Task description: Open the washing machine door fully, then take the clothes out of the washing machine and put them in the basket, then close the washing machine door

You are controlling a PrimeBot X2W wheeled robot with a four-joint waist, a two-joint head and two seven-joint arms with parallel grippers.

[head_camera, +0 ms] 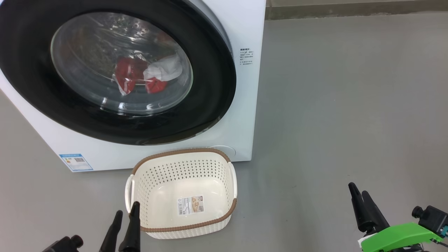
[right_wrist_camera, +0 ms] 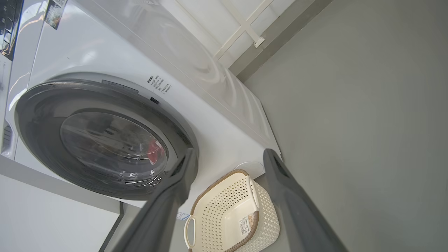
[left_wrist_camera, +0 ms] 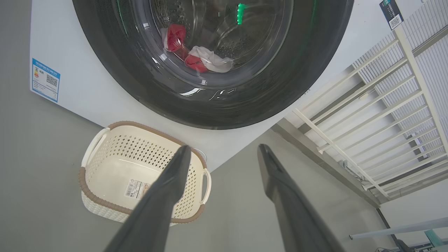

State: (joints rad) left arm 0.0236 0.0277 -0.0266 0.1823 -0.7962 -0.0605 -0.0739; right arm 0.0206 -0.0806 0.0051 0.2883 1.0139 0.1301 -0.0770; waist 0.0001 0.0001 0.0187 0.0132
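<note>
We judge nothing done yet: the washing machine door [head_camera: 217, 87] is shut, the clothes [head_camera: 131, 75] are inside, the basket [head_camera: 182, 152] is empty, and the left gripper [head_camera: 127, 207] and right gripper [head_camera: 358, 188] are spread, holding nothing.

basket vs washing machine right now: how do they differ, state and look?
The washing machine holds the clothes behind its door, which looks shut; the basket holds just a paper label.
The washing machine is a big white box with a black-rimmed door; the basket is small, cream, perforated and open-topped.
Both stand on the grey floor, close together.
</note>
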